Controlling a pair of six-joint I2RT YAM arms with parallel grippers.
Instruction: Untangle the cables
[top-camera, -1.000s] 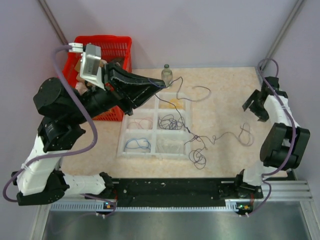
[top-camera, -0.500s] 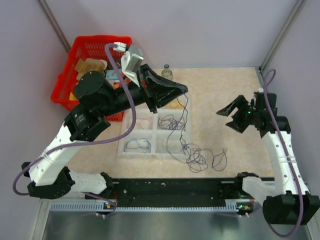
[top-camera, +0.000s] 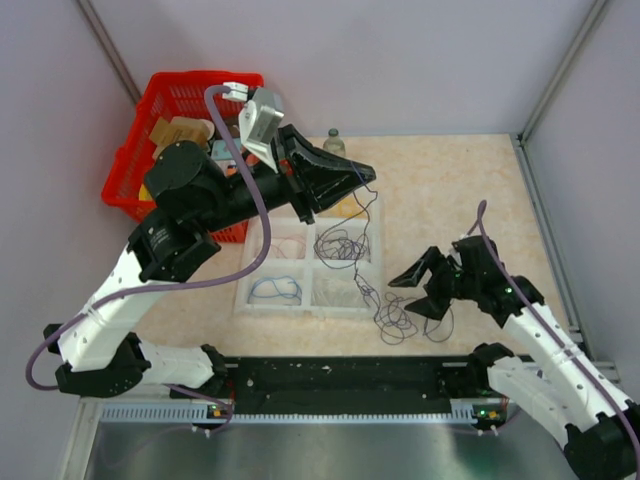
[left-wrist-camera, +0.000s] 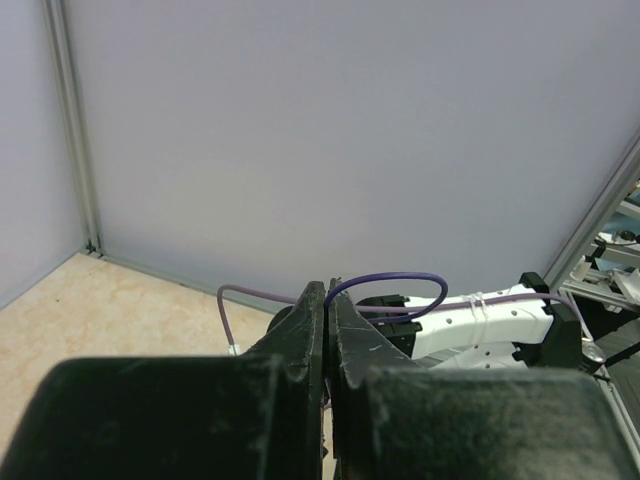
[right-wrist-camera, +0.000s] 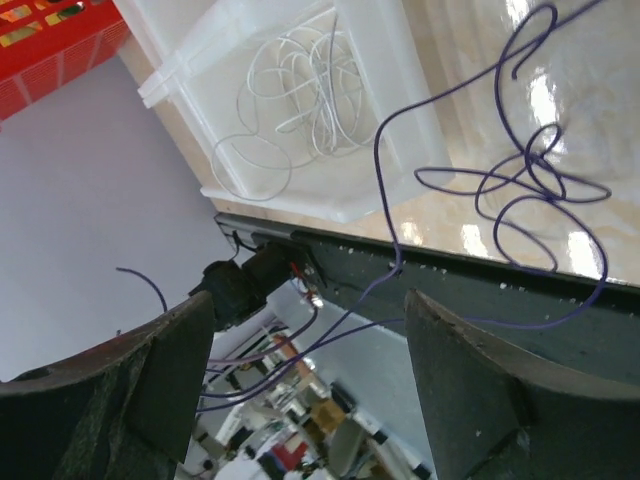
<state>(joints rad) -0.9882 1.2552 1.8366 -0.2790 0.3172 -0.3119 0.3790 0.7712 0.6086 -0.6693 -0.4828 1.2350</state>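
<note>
Aloft, left end effector (top-camera: 366, 178) clamps a strand of the cables (top-camera: 394, 317); right end effector (top-camera: 405, 298) gapes beside them.

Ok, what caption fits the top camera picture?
Left end effector holds a purple cable up; open right end effector hovers near the tangle.

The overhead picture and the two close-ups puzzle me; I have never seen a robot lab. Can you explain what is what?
Two robot arms are bolted to a table. The overhead view looks down on both; each close-up comes from a camera on one arm's wrist. The left gripper, raised, is shut on a thin purple strand of the cables, whose bunch lies on the table. The right gripper hovers open close to that bunch. Also there: a clear divided tray holding wire coils, a red basket and a small bottle.
</note>
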